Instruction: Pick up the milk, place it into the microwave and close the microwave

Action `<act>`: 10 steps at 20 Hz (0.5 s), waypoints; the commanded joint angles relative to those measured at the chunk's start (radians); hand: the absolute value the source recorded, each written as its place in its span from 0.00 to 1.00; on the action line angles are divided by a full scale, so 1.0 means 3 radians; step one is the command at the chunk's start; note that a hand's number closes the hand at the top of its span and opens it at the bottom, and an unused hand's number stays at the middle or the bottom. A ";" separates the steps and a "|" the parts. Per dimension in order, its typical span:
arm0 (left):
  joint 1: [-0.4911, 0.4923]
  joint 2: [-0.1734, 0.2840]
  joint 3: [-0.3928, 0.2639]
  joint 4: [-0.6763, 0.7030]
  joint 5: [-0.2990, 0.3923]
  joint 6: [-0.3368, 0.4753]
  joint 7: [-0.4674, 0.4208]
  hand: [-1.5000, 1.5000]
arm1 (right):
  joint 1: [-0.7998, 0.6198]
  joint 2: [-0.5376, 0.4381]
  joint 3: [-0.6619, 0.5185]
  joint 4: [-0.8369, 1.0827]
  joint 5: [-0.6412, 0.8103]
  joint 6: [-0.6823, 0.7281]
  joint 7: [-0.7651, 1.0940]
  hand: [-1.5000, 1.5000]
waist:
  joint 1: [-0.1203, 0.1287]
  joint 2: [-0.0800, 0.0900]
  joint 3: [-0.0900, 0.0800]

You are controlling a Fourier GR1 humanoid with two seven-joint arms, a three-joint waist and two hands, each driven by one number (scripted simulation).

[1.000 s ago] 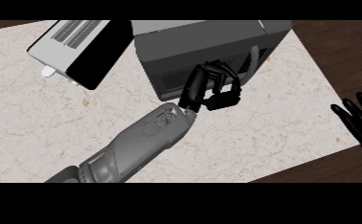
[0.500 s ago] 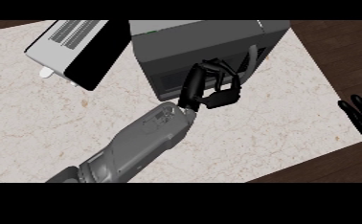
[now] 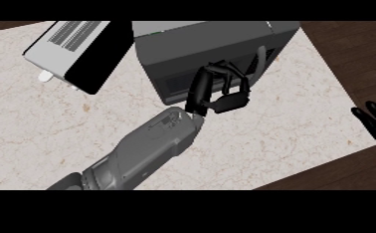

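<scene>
The dark grey microwave [image 3: 213, 45] stands at the counter's far middle with its door shut. A bar handle [image 3: 258, 61] runs down the right side of the door. My left hand [image 3: 217, 91] reaches in from the lower left and rests against the door front, just left of the handle. Its fingers are loosely bent and hold nothing. No milk shows anywhere in the view. Only the fingertips of my right hand [image 3: 365, 120] show, open, at the right edge, off the counter's corner.
A white appliance with a slotted top and black side [image 3: 77, 48] lies tilted at the far left. The pale marble counter [image 3: 66, 127] ends at the right and lower right over dark wooden floor [image 3: 345, 48].
My left hand stays against the microwave door almost unmoved. My right hand has slipped slightly further toward the right edge.
</scene>
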 commanded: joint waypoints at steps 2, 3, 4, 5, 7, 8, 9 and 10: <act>-0.0208 0.0004 0.0257 0.0359 0.0127 0.0075 -0.0067 1.00 | -0.0004 -0.0016 0.0055 -0.0047 -0.0077 0.0032 0.0039 0.00 | -0.0027 0.0057 -0.0004; -0.0216 0.0004 0.0272 0.0372 0.0121 0.0089 -0.0126 1.00 | -0.0017 -0.0048 0.0041 -0.0051 -0.0086 0.0065 0.0041 0.00 | -0.0006 0.0056 -0.0004; -0.0148 0.0004 0.0249 0.0384 0.0150 0.0082 -0.0163 1.00 | 0.0005 -0.0071 0.0026 -0.0060 -0.0077 0.0101 0.0035 0.00 | -0.0031 0.0058 -0.0003; -0.0207 0.0004 0.0256 0.0370 0.0160 0.0096 -0.0163 1.00 | -0.0022 -0.0081 0.0015 -0.0107 -0.0114 0.0084 0.0038 0.00 | -0.0055 0.0048 -0.0007; -0.0191 0.0004 0.0255 0.0410 0.0178 0.0102 -0.0196 1.00 | -0.0009 -0.0100 0.0017 -0.0096 -0.0137 0.0088 0.0060 0.00 | -0.0037 0.0067 -0.0006; -0.0214 0.0004 0.0235 0.0393 0.0196 0.0083 -0.0203 1.00 | -0.0020 -0.0127 0.0029 -0.0093 -0.0160 0.0112 0.0080 0.00 | -0.0032 0.0067 -0.0005; -0.0177 0.0004 0.0241 0.0398 0.0223 0.0129 -0.0231 1.00 | -0.0035 -0.0127 0.0023 -0.0116 -0.0151 0.0116 0.0069 0.00 | -0.0038 0.0071 -0.0005; -0.0184 0.0004 0.0216 0.0411 0.0224 0.0107 -0.0236 1.00 | -0.0008 -0.0127 0.0028 -0.0109 -0.0178 0.0131 0.0070 0.00 | -0.0066 0.0077 -0.0001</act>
